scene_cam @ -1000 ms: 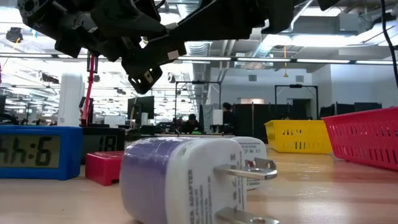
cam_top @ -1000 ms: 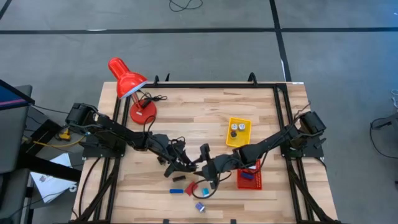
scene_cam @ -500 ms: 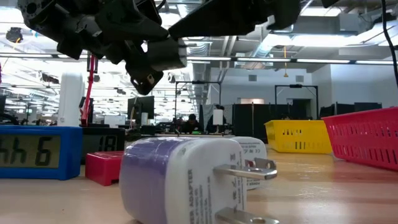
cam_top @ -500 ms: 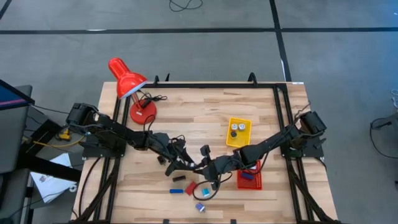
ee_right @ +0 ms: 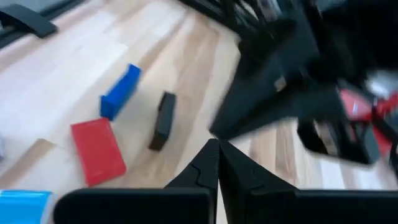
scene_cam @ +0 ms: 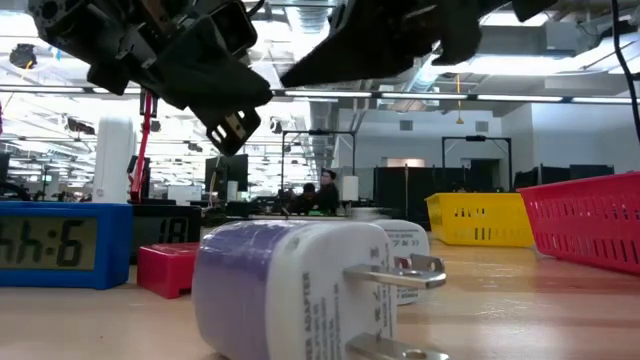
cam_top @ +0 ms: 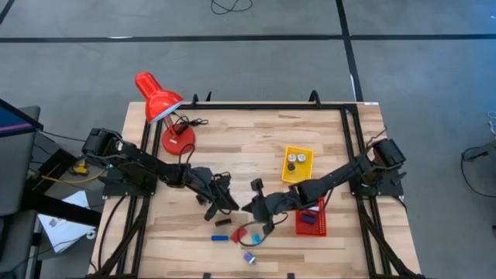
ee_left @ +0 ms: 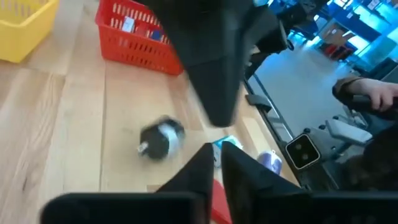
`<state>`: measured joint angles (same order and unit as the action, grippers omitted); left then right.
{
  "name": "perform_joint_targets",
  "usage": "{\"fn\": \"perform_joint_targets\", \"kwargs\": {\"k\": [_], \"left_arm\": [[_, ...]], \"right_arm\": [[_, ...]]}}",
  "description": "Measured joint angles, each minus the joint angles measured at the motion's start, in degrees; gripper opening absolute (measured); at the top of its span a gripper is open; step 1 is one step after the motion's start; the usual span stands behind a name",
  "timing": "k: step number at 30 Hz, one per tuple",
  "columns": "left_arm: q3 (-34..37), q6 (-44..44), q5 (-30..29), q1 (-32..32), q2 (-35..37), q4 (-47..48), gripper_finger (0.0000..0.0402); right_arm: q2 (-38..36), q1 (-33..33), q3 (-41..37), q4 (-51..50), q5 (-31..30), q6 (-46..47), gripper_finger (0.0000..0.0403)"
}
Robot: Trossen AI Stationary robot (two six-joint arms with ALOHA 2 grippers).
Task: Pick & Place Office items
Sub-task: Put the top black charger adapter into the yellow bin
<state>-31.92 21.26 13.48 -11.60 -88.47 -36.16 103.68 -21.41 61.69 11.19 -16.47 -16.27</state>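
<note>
My left gripper (cam_top: 231,204) and my right gripper (cam_top: 249,208) stand tip to tip above the table's middle, both shut with nothing between the fingers (ee_left: 215,163) (ee_right: 216,155). Below and nearer lie a black bar (ee_right: 163,119), a blue bar (ee_right: 121,90), a red block (ee_right: 96,151), a light-blue bit (cam_top: 256,239) and a purple-and-white plug adapter (scene_cam: 300,290). A black-and-silver round piece (ee_left: 160,137) shows blurred on the wood beneath my left gripper.
A yellow tray (cam_top: 297,164) holding three small round pieces sits at the right of centre. A red mesh basket (cam_top: 310,221) stands near the right arm. The red desk lamp (cam_top: 167,108) is at the far left. People sit in the room beyond the table.
My left gripper has stayed roughly in place. The items on the wood have kept their places.
</note>
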Motion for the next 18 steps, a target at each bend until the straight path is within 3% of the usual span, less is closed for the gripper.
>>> {"fn": "perform_joint_targets", "kwargs": {"k": [3, 9, 14, 18], "left_arm": [[0.00, -0.02, -0.13, 0.00, 0.00, 0.69, 0.0003], [0.04, -0.02, -0.27, 0.00, -0.02, 1.36, 0.0007], [0.04, -3.76, -0.45, 0.00, -0.02, 1.37, 0.0007], [0.04, -4.76, -0.44, 0.37, -0.03, 1.39, 0.0008]], "right_arm": [[0.00, 0.27, 0.00, -3.02, -0.20, 5.07, 0.0003], [-0.02, 0.09, 0.00, -10.04, 1.61, 17.36, 0.0027], [-1.45, 0.26, 0.01, -16.28, 3.69, 29.80, 0.0104], [-5.79, 0.86, 0.45, -26.35, 9.04, 36.43, 0.0186]]}}
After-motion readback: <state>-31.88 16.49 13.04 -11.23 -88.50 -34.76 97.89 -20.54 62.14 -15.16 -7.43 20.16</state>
